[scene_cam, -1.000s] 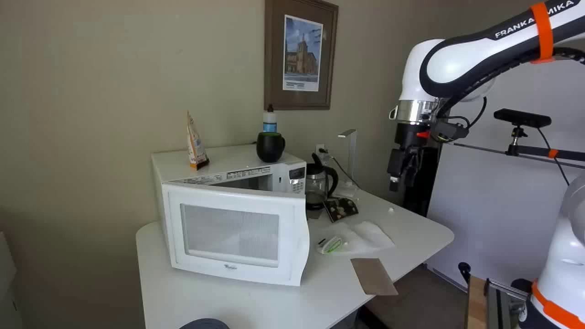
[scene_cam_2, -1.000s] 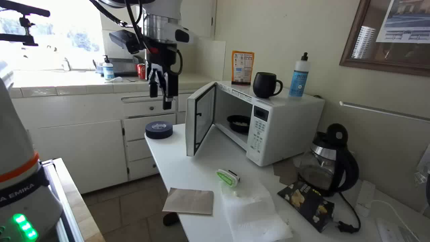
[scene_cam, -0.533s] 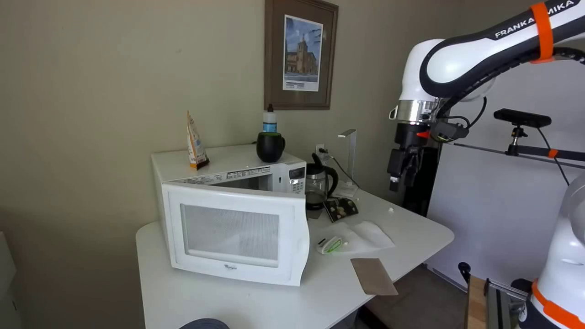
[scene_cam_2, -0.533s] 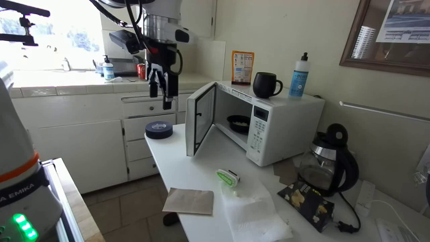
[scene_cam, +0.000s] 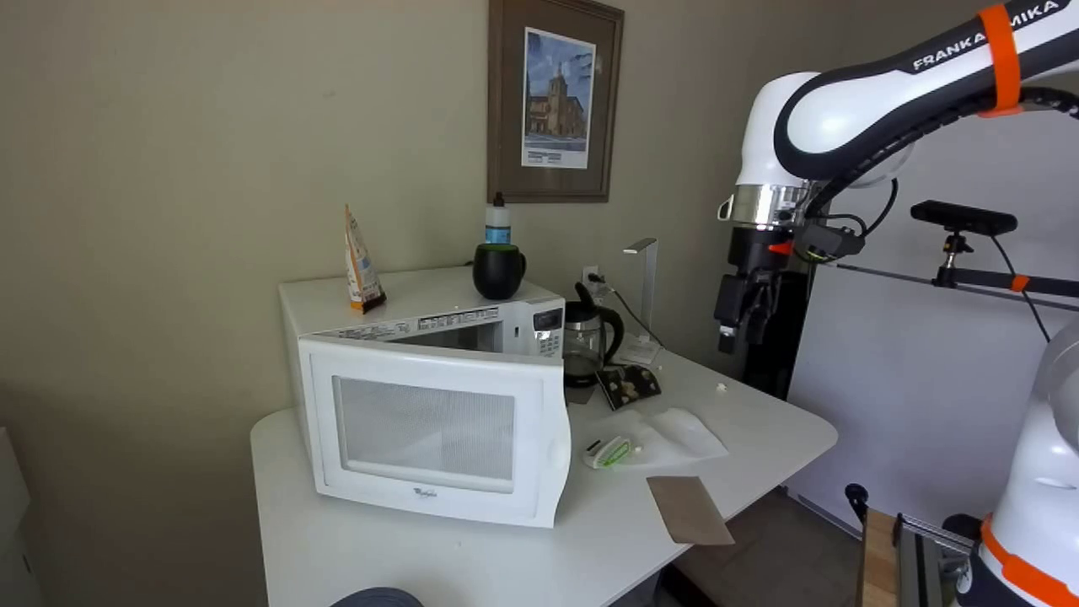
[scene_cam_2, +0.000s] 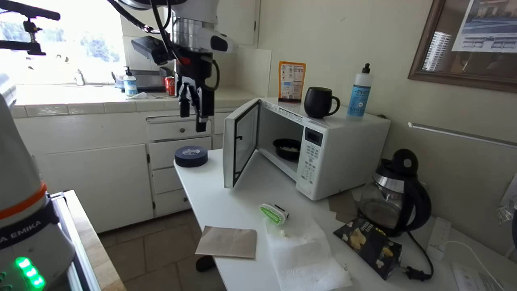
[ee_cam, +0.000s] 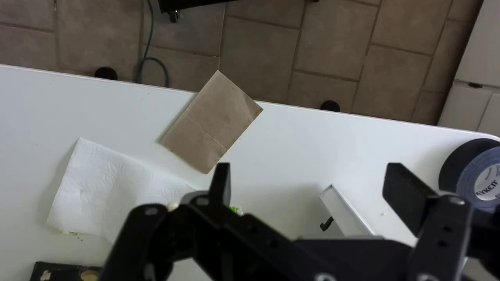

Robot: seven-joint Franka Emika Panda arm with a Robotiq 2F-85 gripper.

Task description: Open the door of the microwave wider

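Note:
The white microwave [scene_cam: 426,291] stands on the table with its cavity partly open; it also shows in an exterior view [scene_cam_2: 347,153]. Its white door [scene_cam: 426,430] with the pale window is ajar, swung out from the front; its inner side and edge show in an exterior view [scene_cam_2: 230,151]. My gripper [scene_cam: 742,333] hangs in the air pointing down, empty and apart from the door; it also shows in an exterior view [scene_cam_2: 192,117]. In the wrist view the fingers [ee_cam: 310,171] are wide apart, with the door's top edge [ee_cam: 345,214] and dark latch lying below, between them.
A black mug [scene_cam_2: 318,102], a blue bottle [scene_cam_2: 359,95] and a pouch [scene_cam_2: 291,81] stand on the microwave. A black bowl [scene_cam_2: 287,148] sits inside. A tape roll [scene_cam_2: 191,156] lies near the door. A brush [scene_cam_2: 274,213], brown paper [scene_cam_2: 227,241] and coffee pot [scene_cam_2: 387,198] are on the table.

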